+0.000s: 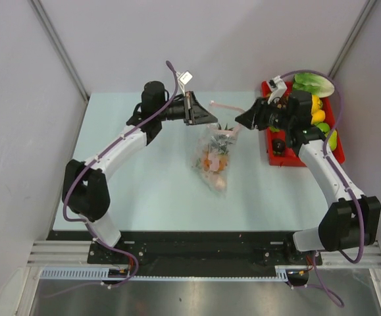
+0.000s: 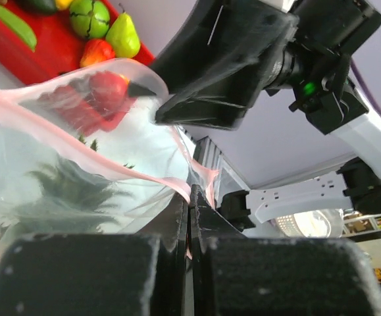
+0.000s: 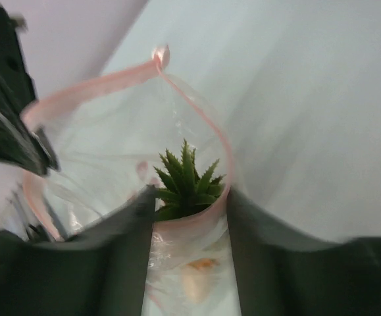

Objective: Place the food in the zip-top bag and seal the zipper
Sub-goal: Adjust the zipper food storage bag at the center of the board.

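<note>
1: Two grippers at the bag mouth. States?

2: Left gripper (image 2: 189,210) is pressed together on the zipper (image 3: 187,222), at one end of the mouth. Right gripper (image 1: 243,119) has its fingers apart. The near lip of the zip-top bag (image 1: 213,155) lies in the gap, not pinched.

1: Bag position?

2: Mid-table (image 1: 144,184), between the two grippers, with the mouth raised and gaping in a wide loop. Inside are the spiky-leaved piece (image 3: 185,178), crown up near the lip, and orange pieces (image 1: 210,161) lower down. More food (image 1: 316,108) sits in the red tray (image 1: 285,161), beside the right arm.

1: Hazards?

2: My read:
- The leaves stand close to the lip, so pressing the strip there could trap them and leave a gap.
- The loop is wide, so the two halves may meet offset unless pulled taut first.
- The left grips only a thin edge. A hard tug from the right could slip the film free and spill the contents.
- Sealing now would strand the tray fruit.

1: Labels, writing?

2: None legible. The reddish marks on the film are too faint. The white tag (image 1: 185,77) on the left arm's cable shows no readable text.
</note>
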